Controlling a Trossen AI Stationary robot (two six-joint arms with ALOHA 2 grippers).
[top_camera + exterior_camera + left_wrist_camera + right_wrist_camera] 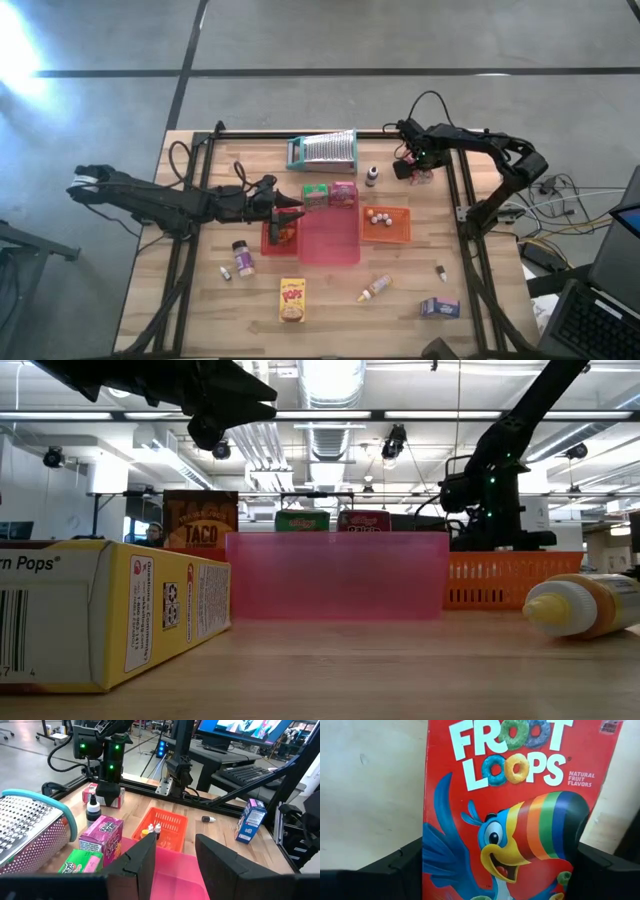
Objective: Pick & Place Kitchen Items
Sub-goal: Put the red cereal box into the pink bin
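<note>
My right gripper [416, 166] stands at the far right of the table, open around a red Froot Loops box [510, 805]. My left gripper [297, 211] hovers open over the table's middle. It is above the red tray [270, 240] that holds a brown taco packet [201, 525], and beside the pink tray [330, 238]. A green box [316, 195] and a pink box [344, 193] stand at the pink tray's far edge. A yellow Pops box [292, 300], a yellow bottle [375, 289] and a blue-purple box [440, 308] lie on the near part of the table. My right gripper has the Froot Loops box between its two open fingers, one on each long side edge [425, 865], coming from above and pointing down. The printed front faces the wrist camera. The box rests on the table.
A silver grater with a teal frame [322, 151] lies at the far edge. A small dark-capped bottle [372, 176] stands near the orange basket [400, 232], which holds tiny bottles. A spice jar [243, 258] and small items [441, 272] lie on the wood. Black frame rails run along both sides.
</note>
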